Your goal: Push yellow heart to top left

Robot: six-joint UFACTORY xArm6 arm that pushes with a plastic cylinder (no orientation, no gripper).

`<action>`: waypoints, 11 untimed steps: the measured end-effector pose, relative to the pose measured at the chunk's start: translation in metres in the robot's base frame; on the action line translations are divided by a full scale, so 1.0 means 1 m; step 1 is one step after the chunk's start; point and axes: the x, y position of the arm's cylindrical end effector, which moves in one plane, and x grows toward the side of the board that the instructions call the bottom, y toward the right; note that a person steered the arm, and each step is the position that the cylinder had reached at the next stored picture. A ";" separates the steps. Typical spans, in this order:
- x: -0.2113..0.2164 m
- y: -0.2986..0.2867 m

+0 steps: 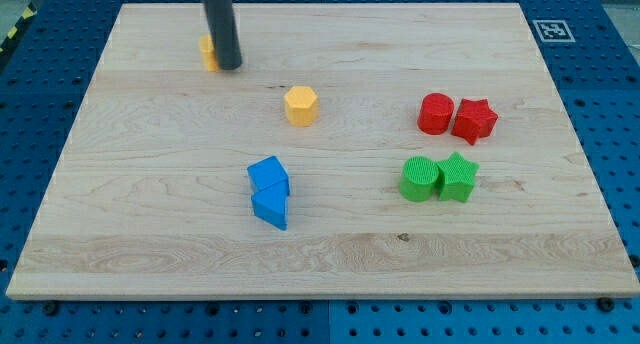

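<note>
1. Yellow heart sat near the top left of the wooden surface, mostly hidden behind the rod.
2. My tip touched its right side, seemingly placed to shove it leftward; the tool had no jaws and held nothing.
3. Yellow hexagon, blue blocks, red pair and green pair lay well apart, untouched.

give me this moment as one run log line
task: yellow heart to top left | my tip: touching the yellow block, mostly hidden behind rod, near board's top left | yellow hexagon: mid-board, untouched
</note>
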 end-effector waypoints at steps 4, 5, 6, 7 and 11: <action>-0.030 -0.075; -0.035 -0.070; -0.027 -0.059; -0.016 -0.039; -0.047 -0.051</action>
